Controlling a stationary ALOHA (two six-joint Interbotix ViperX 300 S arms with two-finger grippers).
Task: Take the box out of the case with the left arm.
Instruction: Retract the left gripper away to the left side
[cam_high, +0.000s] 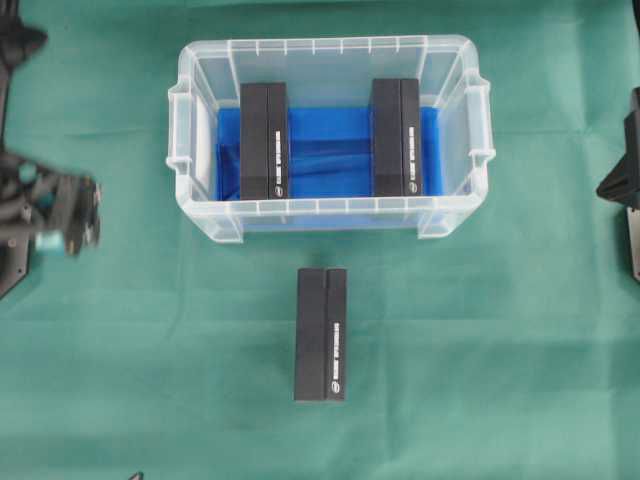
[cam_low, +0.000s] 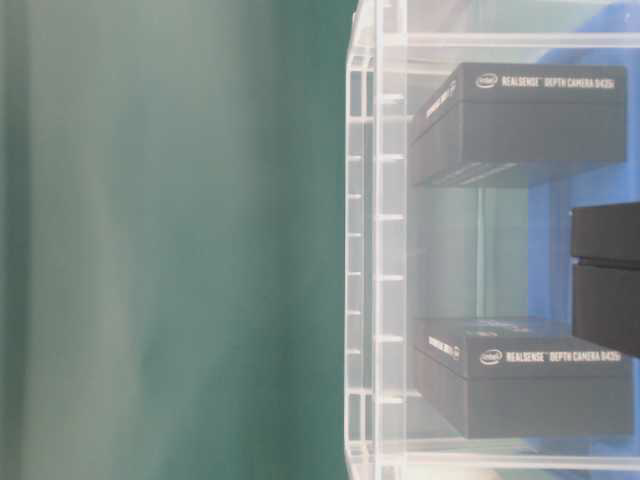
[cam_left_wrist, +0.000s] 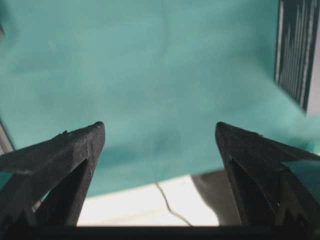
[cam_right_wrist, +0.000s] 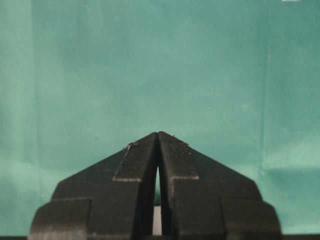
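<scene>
item: your left end effector (cam_left_wrist: 159, 131), jaws wide, empty, beside case (cam_high: 330, 205). right end effector (cam_right_wrist: 158, 136) closed. risk: clipping the rim reaching for left box (cam_high: 264, 140).

Inside the clear, ribbed-rim plastic case (cam_high: 330, 60), two black rectangular cardboard boxes stand on edge, the left box (cam_high: 264, 141) near the left wall and the right box (cam_high: 397, 138) near the right wall. Between them the blue sheet (cam_high: 330, 150) lies bare, a wide lane open from above. A third black box (cam_high: 321, 334) lies on the green cloth (cam_high: 480, 350) near the case's near wall. The cloth left of the case is open up to the left gripper (cam_high: 65, 215).
</scene>
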